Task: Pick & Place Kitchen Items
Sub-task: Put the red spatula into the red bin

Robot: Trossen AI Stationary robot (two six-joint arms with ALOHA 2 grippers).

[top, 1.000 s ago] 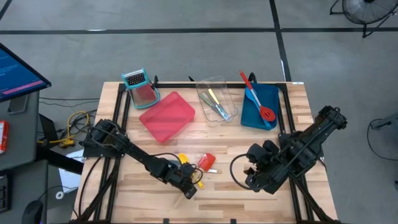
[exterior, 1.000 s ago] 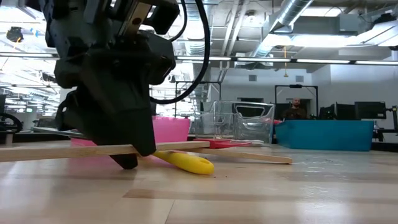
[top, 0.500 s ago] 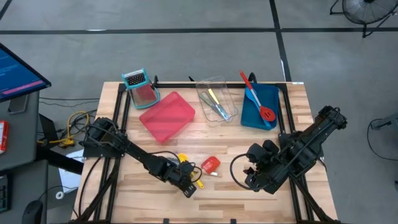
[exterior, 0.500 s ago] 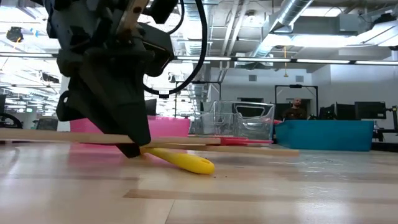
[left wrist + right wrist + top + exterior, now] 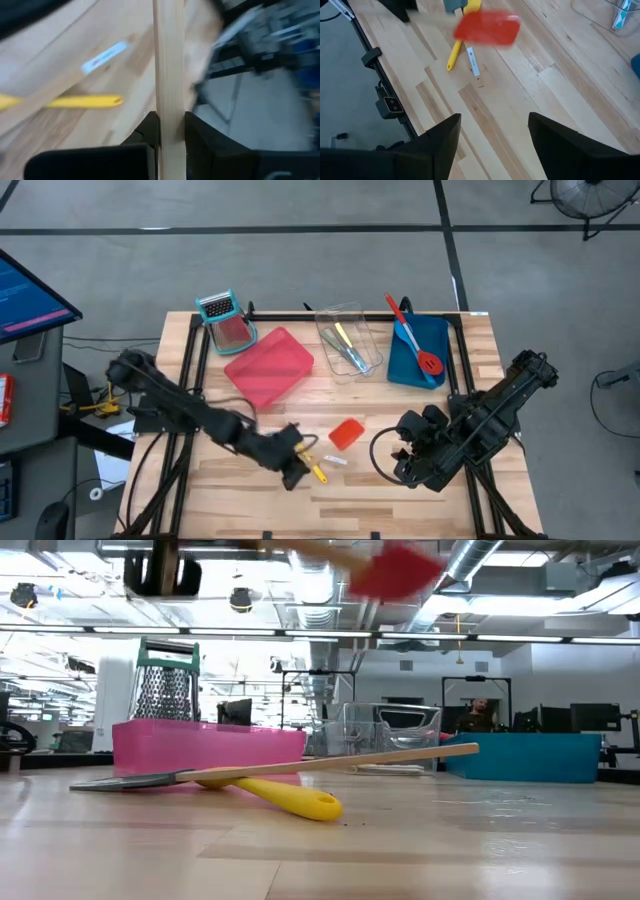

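I judge the main risk to be rotation: the left gripper (image 5: 169, 131) clamps the red spatula with the flat wooden handle (image 5: 345, 432) far from its blade, so the blade's weight could swing it and drop it short of the flat red plastic tray (image 5: 268, 366). That spatula is airborne, just in front of the tray. The left arm reaches above the table from the tray's left, wrist tilted. The yellow plastic spoon (image 5: 312, 467) lies on the wood below. The right gripper (image 5: 490, 145) hangs parted and empty, well right of the tray.
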